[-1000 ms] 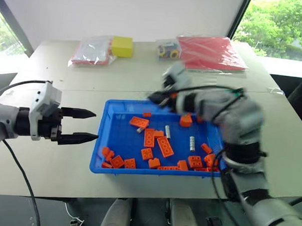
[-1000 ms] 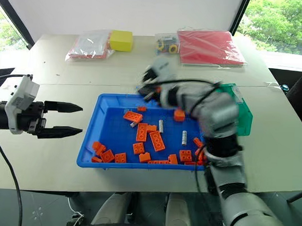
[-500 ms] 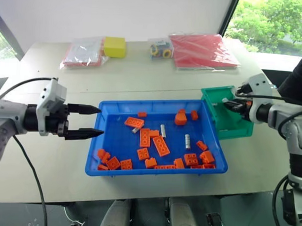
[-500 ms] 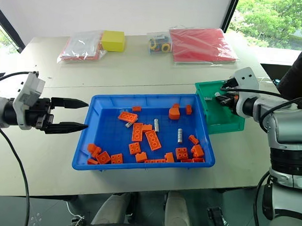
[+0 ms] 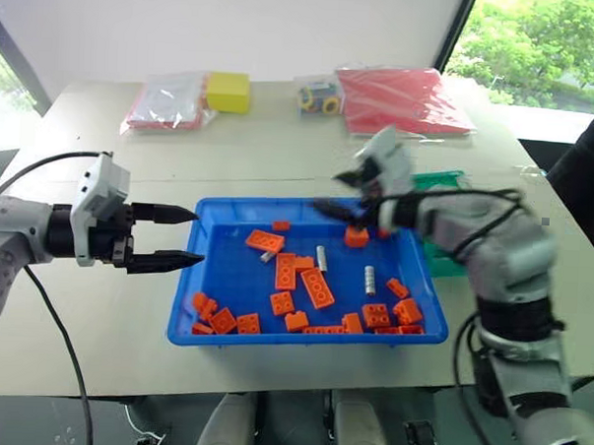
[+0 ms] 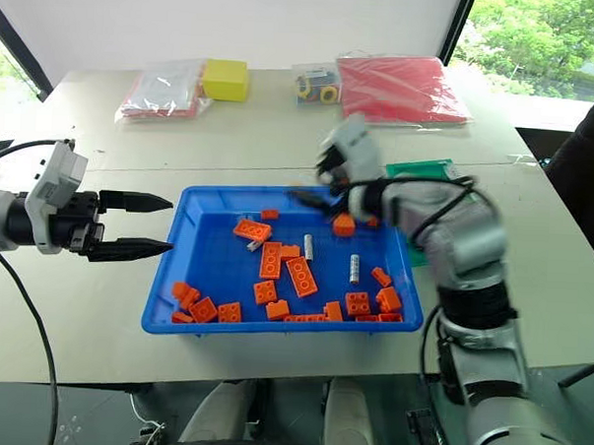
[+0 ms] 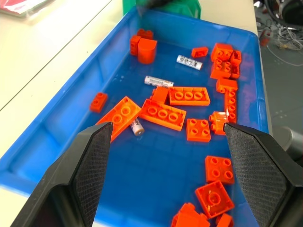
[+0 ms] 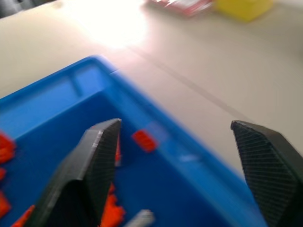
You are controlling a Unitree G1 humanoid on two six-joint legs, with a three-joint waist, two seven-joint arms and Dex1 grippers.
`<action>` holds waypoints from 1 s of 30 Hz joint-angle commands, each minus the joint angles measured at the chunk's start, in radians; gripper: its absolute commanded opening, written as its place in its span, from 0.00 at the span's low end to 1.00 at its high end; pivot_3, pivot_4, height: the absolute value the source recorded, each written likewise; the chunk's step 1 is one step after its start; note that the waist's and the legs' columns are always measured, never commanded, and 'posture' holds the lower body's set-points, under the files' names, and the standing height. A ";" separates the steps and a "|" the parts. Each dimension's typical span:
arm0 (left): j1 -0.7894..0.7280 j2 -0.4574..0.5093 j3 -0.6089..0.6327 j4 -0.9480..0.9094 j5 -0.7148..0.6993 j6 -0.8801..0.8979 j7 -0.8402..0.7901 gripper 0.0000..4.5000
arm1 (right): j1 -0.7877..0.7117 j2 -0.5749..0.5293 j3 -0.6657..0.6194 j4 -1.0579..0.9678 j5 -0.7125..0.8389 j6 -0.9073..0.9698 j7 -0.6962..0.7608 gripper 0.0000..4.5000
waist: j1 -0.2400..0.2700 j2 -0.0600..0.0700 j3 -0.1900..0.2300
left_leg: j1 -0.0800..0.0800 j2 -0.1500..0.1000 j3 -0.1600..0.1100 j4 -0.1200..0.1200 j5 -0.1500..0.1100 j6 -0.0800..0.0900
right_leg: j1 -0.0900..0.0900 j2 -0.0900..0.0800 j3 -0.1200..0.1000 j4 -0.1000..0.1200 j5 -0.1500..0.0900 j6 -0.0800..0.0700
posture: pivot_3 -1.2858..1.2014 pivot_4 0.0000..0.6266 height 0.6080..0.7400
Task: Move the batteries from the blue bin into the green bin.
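Right now the blue bin (image 6: 165,305) sits in the middle of the pale table (image 6: 95,332), and everything else can be placed against it. Scattered over its floor are orange toy bricks (image 6: 303,276), and among them lie three batteries (image 6: 354,268): two small silver cylinders side by side near the middle of the bin, with one more short one (image 7: 137,126) tucked against a brick closer to the bin's far left part. The right gripper (image 5: 343,192) hangs over the far edge of the blue bin, its two black fingers (image 8: 97,161) spread wide apart with nothing between them. The green bin (image 6: 418,171) stands just beside the blue bin's far right corner, mostly hidden behind that right arm, and I cannot tell what is inside it. The left gripper (image 6: 139,224) hovers just outside the blue bin's left rim, pointing in toward it, its fingers (image 7: 90,165) parted and empty. Well beyond the blue bin, at the far side of the table, lie a clear bag with red contents (image 6: 165,87), a yellow block (image 6: 225,79), a small bag of coloured pieces (image 6: 314,85) and a red packet (image 6: 406,87).
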 commanded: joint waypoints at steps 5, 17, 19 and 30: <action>0.009 0.014 0.048 -0.041 -0.022 0.003 0.016 0.87 | -0.039 0.068 0.160 0.151 -0.070 -0.145 0.055 1.00 | 0.012 0.000 0.000 | 0.000 0.000 0.002 0.004 0.000 0.000 | 0.000 0.001 0.001 0.000 0.002 -0.002 | 0.52 0.24 0.96; 0.061 0.011 0.094 -0.089 -0.048 0.015 0.060 0.87 | -0.065 0.129 0.212 0.388 -0.177 -0.311 0.099 1.00 | 0.009 0.000 0.000 | 0.000 0.004 0.002 0.004 0.000 0.000 | -0.001 0.005 0.001 0.000 0.004 -0.005 | 0.52 0.24 0.96; 0.061 0.014 0.098 -0.091 -0.050 0.017 0.064 0.87 | -0.068 0.142 0.211 0.417 -0.190 -0.329 0.096 1.00 | 0.009 0.000 0.000 | 0.000 0.004 0.002 0.004 0.000 0.000 | -0.001 0.006 0.001 0.000 0.004 -0.005 | 0.52 0.24 0.96; 0.012 0.024 0.080 -0.073 -0.052 0.029 0.078 0.87 | -0.054 0.177 0.193 0.370 -0.199 -0.311 0.094 0.26 | 0.008 0.000 0.000 | 0.000 0.004 0.002 0.004 0.000 -0.001 | -0.001 0.006 0.001 0.000 0.004 -0.005 | 0.52 0.24 0.96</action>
